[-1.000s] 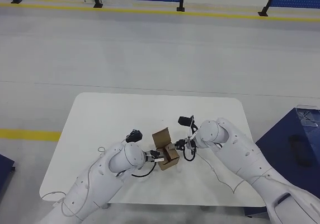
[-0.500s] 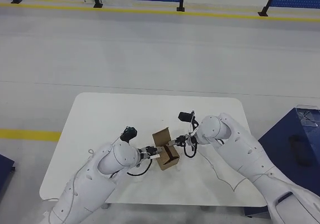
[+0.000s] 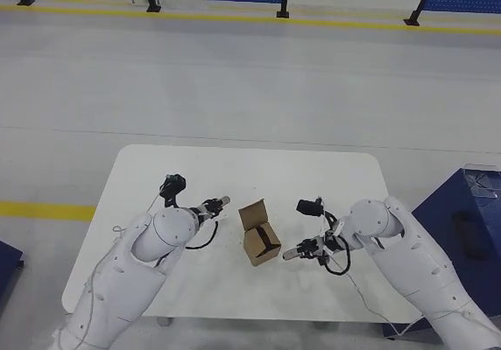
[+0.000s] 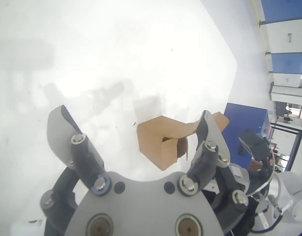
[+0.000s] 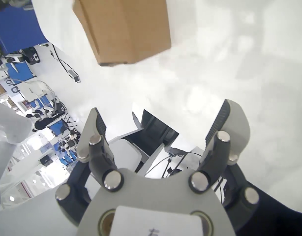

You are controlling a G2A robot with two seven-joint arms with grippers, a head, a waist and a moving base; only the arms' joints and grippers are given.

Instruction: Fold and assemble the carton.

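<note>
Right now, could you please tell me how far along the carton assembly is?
The carton already stands on the table as a formed box. Nothing is in hand: the jaws of both arms are open and empty, apart from the carton on either side. Left to do: one flap stands up open and, I'd judge, needs folding down and tucking in.

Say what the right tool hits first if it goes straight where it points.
Probably the carton: the right tool, open, points at its closed side across bare table. The carton sits a little off-centre, so it might just clip an edge.
</note>
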